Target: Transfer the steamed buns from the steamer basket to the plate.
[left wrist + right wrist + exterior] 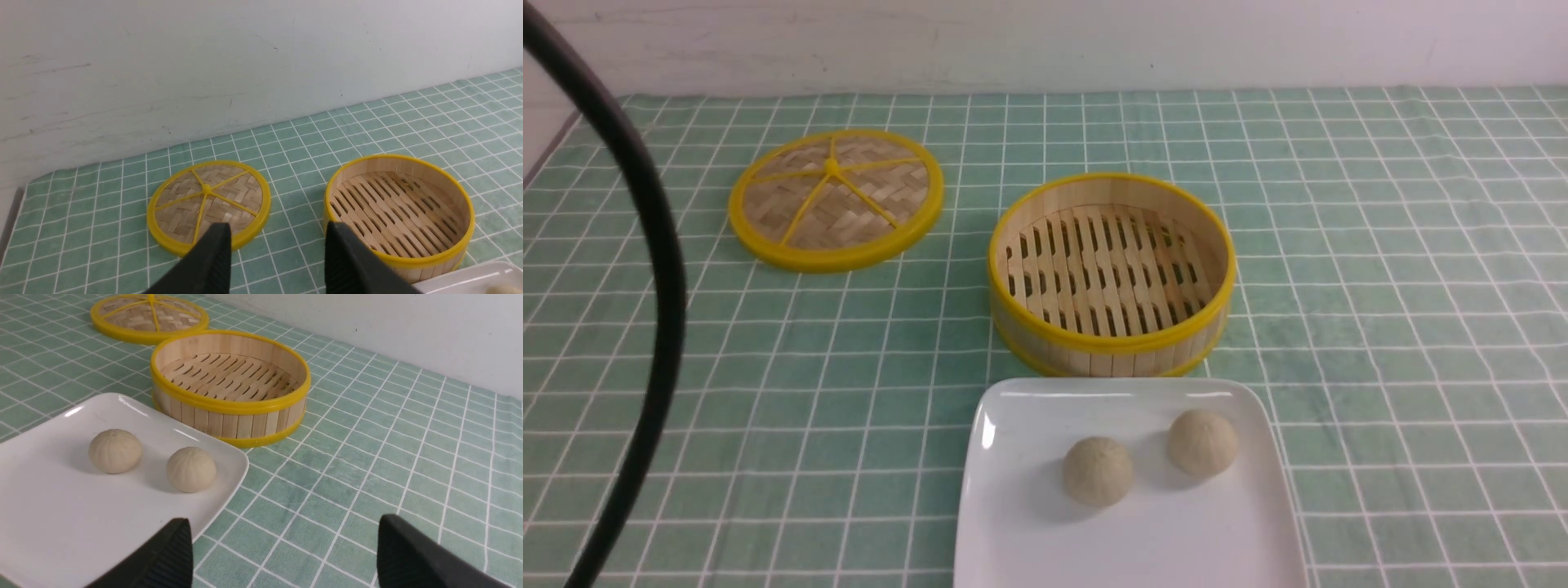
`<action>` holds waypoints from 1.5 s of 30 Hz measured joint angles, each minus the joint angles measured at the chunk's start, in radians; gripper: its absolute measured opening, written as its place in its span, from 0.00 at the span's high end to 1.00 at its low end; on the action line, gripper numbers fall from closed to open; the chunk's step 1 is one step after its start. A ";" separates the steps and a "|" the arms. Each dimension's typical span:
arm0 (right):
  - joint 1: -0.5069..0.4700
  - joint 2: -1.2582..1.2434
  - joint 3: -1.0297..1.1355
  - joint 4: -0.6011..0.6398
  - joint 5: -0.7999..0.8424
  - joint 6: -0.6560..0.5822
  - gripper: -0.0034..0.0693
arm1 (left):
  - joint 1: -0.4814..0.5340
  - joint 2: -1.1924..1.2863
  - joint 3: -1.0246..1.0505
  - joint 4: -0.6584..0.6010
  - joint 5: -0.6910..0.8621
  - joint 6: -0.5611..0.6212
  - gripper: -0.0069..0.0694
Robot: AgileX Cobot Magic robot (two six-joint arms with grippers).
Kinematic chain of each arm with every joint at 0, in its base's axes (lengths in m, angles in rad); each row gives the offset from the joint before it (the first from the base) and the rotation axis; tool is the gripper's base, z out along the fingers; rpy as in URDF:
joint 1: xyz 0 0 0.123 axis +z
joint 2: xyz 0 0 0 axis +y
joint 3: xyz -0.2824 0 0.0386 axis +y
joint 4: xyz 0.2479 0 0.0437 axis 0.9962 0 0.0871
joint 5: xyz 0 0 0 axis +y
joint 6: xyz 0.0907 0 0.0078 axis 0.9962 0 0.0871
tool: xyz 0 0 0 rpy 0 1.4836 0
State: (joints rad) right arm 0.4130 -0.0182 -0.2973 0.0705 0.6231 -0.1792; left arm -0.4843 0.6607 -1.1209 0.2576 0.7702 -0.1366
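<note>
Buns (pixel 1097 471) on plate (pixel 1135 543), basket (pixel 1112 346) at 12 o'clock empty; left end effector (pixel 278 245) and right end effector (pixel 286 539) released; careless retreat could nudge plate.

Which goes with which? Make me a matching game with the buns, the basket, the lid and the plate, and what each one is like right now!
Things:
1. buns
2. basket
3. lid
4. plate

What it is like:
A. empty, nothing inside
B. lying flat on the green checked cloth, to the left of the basket
C. sitting side by side on the plate
D. white and shiny, nearest of all in the front view

Right pairs: 1-C, 2-A, 3-B, 4-D
</note>
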 joint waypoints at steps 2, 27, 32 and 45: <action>0.000 0.000 0.000 0.000 0.000 0.000 0.15 | 0.000 0.000 0.000 0.000 -0.013 0.007 0.46; 0.000 0.000 0.268 0.100 -0.064 -0.184 0.15 | 0.000 0.000 0.001 0.003 -0.043 0.016 0.53; 0.000 0.001 0.296 0.148 -0.159 -0.255 0.15 | 0.000 0.000 0.001 0.003 -0.043 0.016 0.54; -0.176 0.001 0.303 0.029 -0.200 -0.269 0.15 | 0.000 0.000 0.001 -0.001 -0.042 0.017 0.54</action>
State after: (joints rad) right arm 0.2372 -0.0173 0.0053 0.0997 0.4236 -0.4484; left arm -0.4843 0.6607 -1.1200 0.2564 0.7280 -0.1197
